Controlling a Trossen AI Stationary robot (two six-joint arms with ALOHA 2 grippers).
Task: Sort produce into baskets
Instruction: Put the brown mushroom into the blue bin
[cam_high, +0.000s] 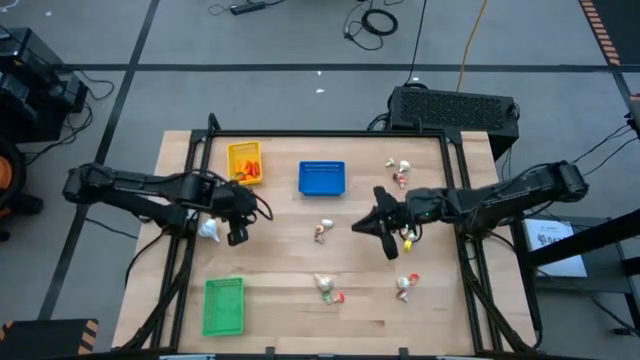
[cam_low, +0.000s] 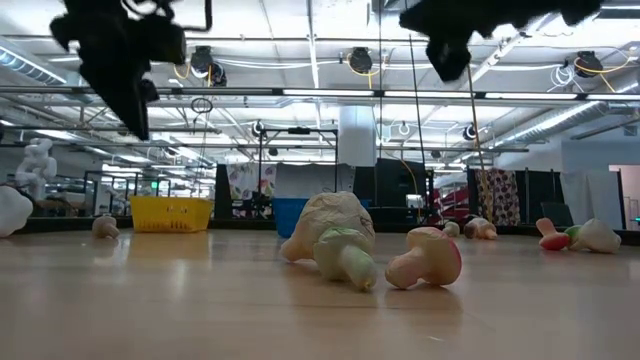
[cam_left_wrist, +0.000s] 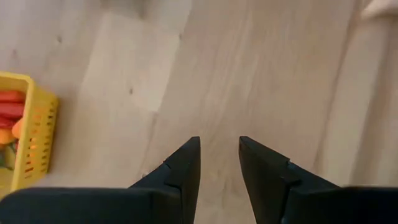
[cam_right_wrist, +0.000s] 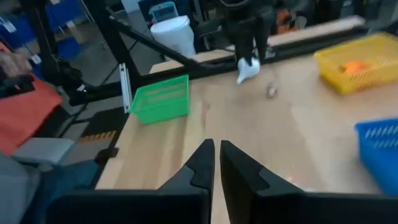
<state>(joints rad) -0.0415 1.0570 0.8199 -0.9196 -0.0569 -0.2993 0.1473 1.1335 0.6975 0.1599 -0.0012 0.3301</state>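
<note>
Watch your left gripper (cam_left_wrist: 219, 142) first. It hangs well off from the blue basket (cam_high: 322, 166), on the left arm's side. Its fingers are open and hold nothing. The white garlic bulb (cam_high: 208, 230) lies on the counter (cam_high: 280, 290) just beside it, even farther from the blue basket, not between the fingers. If you close now, you may grab air or bump the bulb so it rolls away. Your right gripper (cam_right_wrist: 217, 144) is near the blue basket, toward the right arm's side. It is closed and looks empty. A small pale piece (cam_high: 322, 231) lies near it. Come down closed and you may just push the piece.
</note>
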